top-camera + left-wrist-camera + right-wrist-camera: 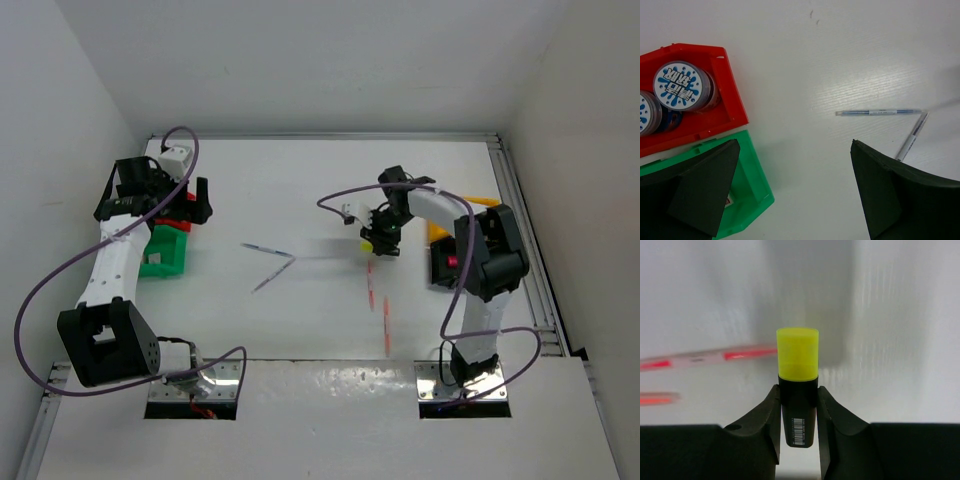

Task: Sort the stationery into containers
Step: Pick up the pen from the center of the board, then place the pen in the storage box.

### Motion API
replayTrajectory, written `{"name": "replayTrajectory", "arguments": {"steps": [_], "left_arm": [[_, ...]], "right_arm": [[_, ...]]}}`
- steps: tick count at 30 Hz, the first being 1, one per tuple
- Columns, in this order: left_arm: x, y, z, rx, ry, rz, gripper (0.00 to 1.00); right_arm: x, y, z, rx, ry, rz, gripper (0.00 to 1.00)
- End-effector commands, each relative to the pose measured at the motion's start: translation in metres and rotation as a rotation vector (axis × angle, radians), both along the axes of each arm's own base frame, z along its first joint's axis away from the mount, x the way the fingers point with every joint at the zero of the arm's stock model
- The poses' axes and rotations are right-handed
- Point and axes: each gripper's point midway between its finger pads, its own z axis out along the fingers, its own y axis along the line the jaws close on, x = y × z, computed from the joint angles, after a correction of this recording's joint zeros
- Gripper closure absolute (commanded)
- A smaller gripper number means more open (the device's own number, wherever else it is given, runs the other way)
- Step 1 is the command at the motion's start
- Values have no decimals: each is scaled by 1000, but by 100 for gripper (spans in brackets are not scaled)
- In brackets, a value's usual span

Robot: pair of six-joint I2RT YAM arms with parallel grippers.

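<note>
My right gripper (376,240) is shut on a black-bodied highlighter with a yellow cap (798,367), held above the table. Its fingers (767,412) clamp the black body. Blurred orange pencils (710,356) lie below it, and they also show in the top view (386,312). My left gripper (795,192) is open and empty beside the green bin (747,170). The red bin (730,107) holds two round tubs with blue-white lids. Two thin grey pens (879,112) lie to the right of my left gripper, also seen in the top view (268,262).
The yellow-orange bin (438,230) and the black bin (441,270) stand at the right, behind my right arm. The red bin (180,222) and the green bin (160,255) stand at the left. White walls close in the table.
</note>
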Motion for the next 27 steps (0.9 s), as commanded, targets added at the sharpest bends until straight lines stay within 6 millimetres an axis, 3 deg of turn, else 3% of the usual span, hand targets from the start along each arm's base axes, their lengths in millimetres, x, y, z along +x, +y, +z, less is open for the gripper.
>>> {"name": "replayTrajectory", "arguments": {"steps": [1,5,12,13,16,18,21,23,26,27], "left_arm": [[4,-3,30,13,-79,-6,0],[0,-5,33,9,-90,-14,0],[-5,-18,34,-37,-102,-46,0],[-5,-19,32,-39,-98,-49,0],[-5,-22,33,-40,-106,-56,0],[-3,-27,35,-44,-112,-65,0],[-1,-26,38,-37,-116,-51,0],[0,-24,41,-27,-120,-38,0],[-2,-20,44,-10,-121,-26,0],[-2,-19,44,-7,-121,-21,0]], "right_arm": [[4,35,73,163,-82,-21,94],[-8,18,105,174,-101,-31,94],[-21,-89,111,100,-89,-186,94],[-22,-113,112,91,-96,-223,94],[-29,-140,104,70,-93,-242,95],[-36,-148,95,46,-70,-248,94],[-37,-146,90,39,-55,-311,69],[-30,-143,94,47,-65,-376,59],[-32,-127,110,110,-42,-455,58],[-36,-113,117,157,-23,-450,58]]}}
